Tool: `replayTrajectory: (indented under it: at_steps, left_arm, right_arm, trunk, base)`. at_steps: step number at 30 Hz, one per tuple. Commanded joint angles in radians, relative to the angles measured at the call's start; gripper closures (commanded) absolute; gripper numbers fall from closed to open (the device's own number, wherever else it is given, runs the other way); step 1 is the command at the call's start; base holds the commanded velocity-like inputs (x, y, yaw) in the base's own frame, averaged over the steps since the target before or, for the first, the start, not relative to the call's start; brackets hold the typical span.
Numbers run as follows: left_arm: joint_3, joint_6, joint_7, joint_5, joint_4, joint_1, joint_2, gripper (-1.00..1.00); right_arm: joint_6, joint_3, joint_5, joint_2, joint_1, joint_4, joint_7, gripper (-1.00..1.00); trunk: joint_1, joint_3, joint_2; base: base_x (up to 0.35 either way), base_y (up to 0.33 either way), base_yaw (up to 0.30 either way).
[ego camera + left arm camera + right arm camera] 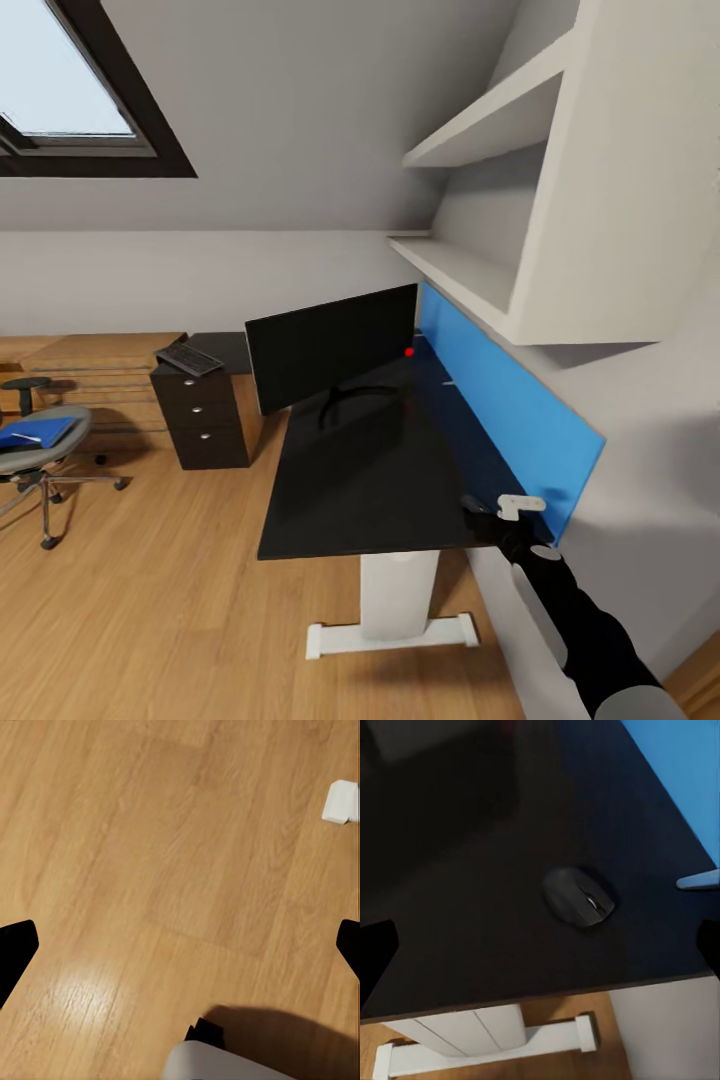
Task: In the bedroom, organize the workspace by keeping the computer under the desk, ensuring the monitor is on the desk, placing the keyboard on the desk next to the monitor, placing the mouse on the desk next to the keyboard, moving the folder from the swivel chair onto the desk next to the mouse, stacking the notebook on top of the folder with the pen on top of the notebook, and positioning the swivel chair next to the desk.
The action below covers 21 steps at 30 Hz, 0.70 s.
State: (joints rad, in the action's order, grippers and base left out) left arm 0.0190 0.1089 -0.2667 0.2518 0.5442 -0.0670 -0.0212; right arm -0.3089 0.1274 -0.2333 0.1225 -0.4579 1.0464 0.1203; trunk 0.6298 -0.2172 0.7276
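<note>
The black desk (370,490) carries the wide black monitor (333,347) at its far end. On the drawer unit to the left lies the keyboard (188,358). Near the desk's front corner rests the small black mouse (579,896), apart from my right gripper (544,945), which hovers open above it. In the head view that gripper (500,525) hangs over the desk's near right corner. The swivel chair (45,455) stands far left on the floor with the blue folder (35,432) on its seat. My left gripper (180,945) is open over bare floor. The computer and notebook are out of view.
A blue wall panel (500,400) with a white bracket (522,505) runs behind the desk, and white shelves (500,130) hang above. The desk's white foot (390,632) sits on the wood floor. Open floor lies between chair and desk. A wooden chest (100,365) stands at the back.
</note>
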Motion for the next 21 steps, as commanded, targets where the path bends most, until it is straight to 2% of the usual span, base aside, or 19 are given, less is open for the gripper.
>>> replayTrajectory:
  at_steps: [1,7,16,21]
  left_arm:
    - [-0.002,0.004,-0.002,0.011,0.0,0.0,0.0,-1.0]
    - [-0.001,0.004,-0.002,0.011,0.0,0.0,-0.001,-1.0]
    - [-0.001,0.005,-0.002,0.011,0.0,0.0,-0.004,-1.0]
    - [-0.001,0.005,-0.002,0.011,0.0,0.0,-0.008,-1.0]
  right_arm:
    - [0.007,0.004,0.001,0.002,-0.001,-0.006,-0.007,-1.0]
    - [0.05,0.001,0.055,0.002,-0.001,-0.07,-0.056,-1.0]
    - [0.074,0.001,0.07,0.005,-0.001,-0.09,-0.068,-1.0]
    - [0.124,0.0,0.074,0.035,-0.001,-0.138,-0.105,-1.0]
  trunk:
    - [0.0,-0.002,0.001]
    - [0.0,-0.002,0.001]
    - [0.0,-0.002,0.001]
    - [0.0,-0.002,0.001]
  base:
    - [0.002,-0.109,0.0]
    - [0.001,-0.084,0.0]
    - [0.011,-0.022,0.0]
    - [0.131,-0.122,0.0]
